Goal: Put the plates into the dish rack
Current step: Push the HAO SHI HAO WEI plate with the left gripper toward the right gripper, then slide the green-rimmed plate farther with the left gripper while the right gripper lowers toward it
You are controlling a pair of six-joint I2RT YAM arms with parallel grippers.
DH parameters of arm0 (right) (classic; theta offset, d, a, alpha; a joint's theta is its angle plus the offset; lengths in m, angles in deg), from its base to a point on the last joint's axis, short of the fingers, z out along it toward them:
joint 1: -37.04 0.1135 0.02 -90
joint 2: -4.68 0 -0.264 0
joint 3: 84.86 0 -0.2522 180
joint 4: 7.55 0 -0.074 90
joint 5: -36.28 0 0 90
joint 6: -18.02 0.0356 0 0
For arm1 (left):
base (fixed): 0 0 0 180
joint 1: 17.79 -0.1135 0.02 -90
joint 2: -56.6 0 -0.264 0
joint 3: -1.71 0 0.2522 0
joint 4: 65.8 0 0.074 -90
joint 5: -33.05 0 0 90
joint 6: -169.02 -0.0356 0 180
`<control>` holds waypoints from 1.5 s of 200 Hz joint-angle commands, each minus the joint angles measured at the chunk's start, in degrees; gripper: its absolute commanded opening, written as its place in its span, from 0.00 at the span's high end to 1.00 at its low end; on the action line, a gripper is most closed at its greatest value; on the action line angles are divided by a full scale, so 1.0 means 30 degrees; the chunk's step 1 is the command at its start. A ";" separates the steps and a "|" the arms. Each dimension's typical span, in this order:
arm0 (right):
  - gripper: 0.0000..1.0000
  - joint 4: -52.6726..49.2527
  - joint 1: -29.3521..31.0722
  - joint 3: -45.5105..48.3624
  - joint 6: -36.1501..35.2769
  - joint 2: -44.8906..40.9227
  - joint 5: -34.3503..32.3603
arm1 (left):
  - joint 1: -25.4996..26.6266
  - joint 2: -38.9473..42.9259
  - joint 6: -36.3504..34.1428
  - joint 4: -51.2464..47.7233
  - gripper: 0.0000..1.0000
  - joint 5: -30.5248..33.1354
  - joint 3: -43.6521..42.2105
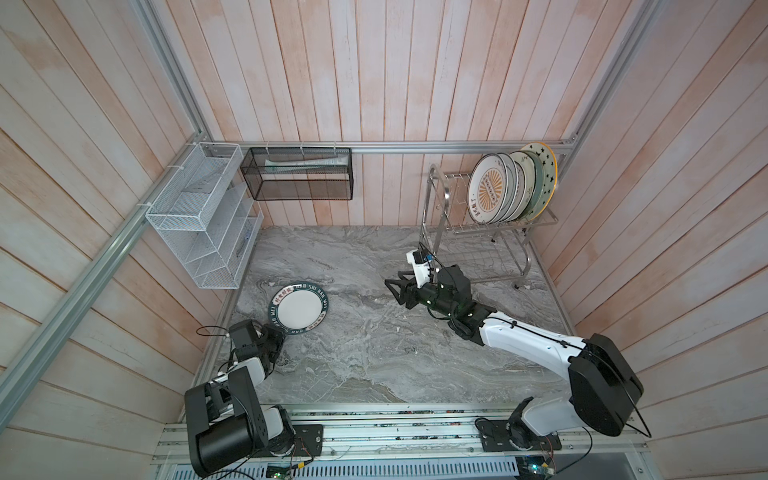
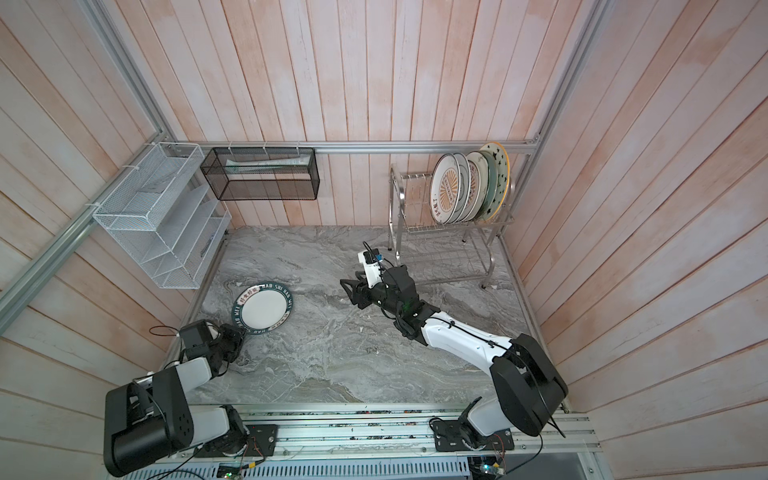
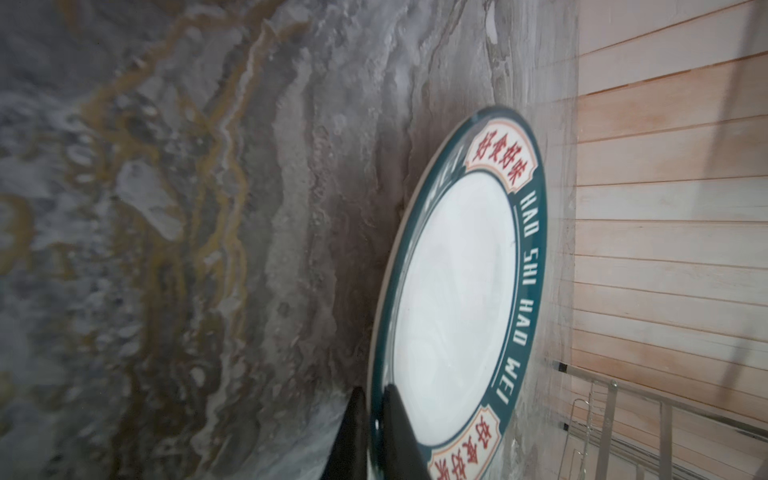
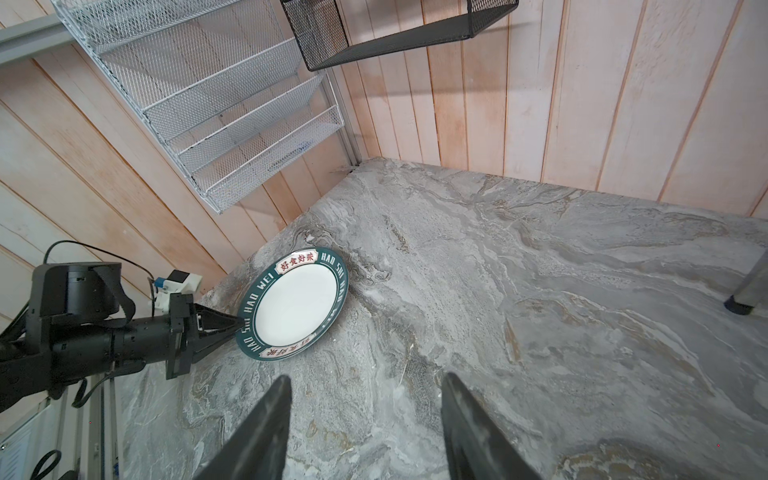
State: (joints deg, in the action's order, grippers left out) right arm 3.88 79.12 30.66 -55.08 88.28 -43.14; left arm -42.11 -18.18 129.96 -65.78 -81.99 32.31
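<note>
A white plate with a dark-green lettered rim (image 1: 300,309) (image 2: 264,307) (image 4: 297,305) lies on the marble counter at the left. My left gripper (image 1: 280,331) (image 2: 240,329) (image 3: 374,388) is shut on its near rim, one finger above and one below. Several plates (image 1: 490,191) (image 2: 446,189) stand on edge in the upper tier of the steel dish rack (image 1: 440,199) (image 2: 399,195) at the back right. My right gripper (image 1: 392,278) (image 2: 348,278) (image 4: 366,376) hovers open and empty over mid-counter, left of the rack, facing the plate.
A white mesh shelf (image 1: 199,232) hangs on the left wall beside the plate. A black mesh box (image 1: 297,174) hangs on the back wall. The rack's lower tier (image 1: 478,262) holds nothing. Wooden walls close in three sides of the counter.
</note>
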 commanded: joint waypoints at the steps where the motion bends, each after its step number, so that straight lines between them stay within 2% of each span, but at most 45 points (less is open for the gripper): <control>1: 0.42 -0.0475 0.0067 -0.0425 -0.0246 0.0290 -0.0092 | 0.0388 -0.0904 -0.1324 0.0264 0.91 -0.1557 0.0687; 91: 0.42 -0.1500 0.0006 -0.1110 0.0213 0.0832 -0.1441 | 0.5058 -0.3409 -0.3658 -0.0974 0.92 -0.1909 0.3656; 124: 0.42 -0.2567 -0.0218 -0.1602 0.0854 0.1274 -0.2570 | 0.6870 -0.4553 -0.4733 -0.1659 0.92 -0.2471 0.4939; 166: 0.43 -0.2464 -0.1031 -0.1316 0.2256 0.1318 -0.2170 | 0.9007 -0.5827 -0.5816 -0.2156 0.92 -0.2492 0.6042; 226: 0.43 -0.2499 -0.1189 -0.1301 0.2636 0.1430 -0.1862 | 1.0628 -0.7725 -0.6057 -0.2005 0.92 -0.2767 0.6951; 300: 0.43 -0.2535 -0.1196 -0.1316 0.2657 0.1534 -0.1747 | 1.0709 -0.7388 -0.5877 -0.2242 0.77 -0.2203 0.6958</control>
State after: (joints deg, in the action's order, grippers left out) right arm -2.96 75.52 27.32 -47.71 92.01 -49.12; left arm -10.11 -40.39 113.43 -70.65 -90.29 53.23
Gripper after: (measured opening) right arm 0.569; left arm 0.211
